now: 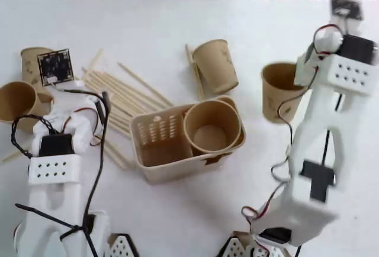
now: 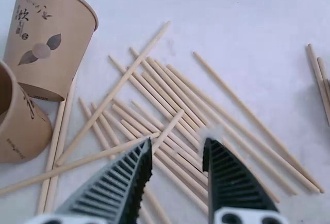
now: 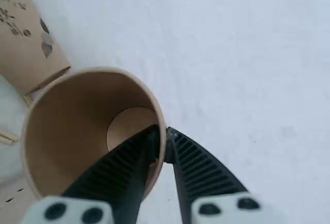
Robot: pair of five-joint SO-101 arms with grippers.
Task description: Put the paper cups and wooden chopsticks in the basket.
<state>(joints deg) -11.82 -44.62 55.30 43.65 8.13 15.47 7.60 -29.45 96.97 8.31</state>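
The right gripper [image 3: 161,140] pinched a paper cup [image 3: 67,126] by its rim; the left gripper [image 2: 178,149] gaped over the chopsticks [image 2: 170,95].

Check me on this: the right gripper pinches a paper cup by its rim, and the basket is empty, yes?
Not empty: the high view shows a paper cup standing in the basket. The right gripper does pinch a second cup by its rim.

We find the basket's [image 1: 177,171] left compartment open from above, while a paper cup [image 1: 212,128] fills the right one. Chopsticks [image 1: 121,100] litter the desk [image 1: 177,26] to its left. A tipped cup [image 1: 216,64] lies behind it, and the right claw [image 3: 161,136] pinches a third cup [image 1: 278,91] to its right.
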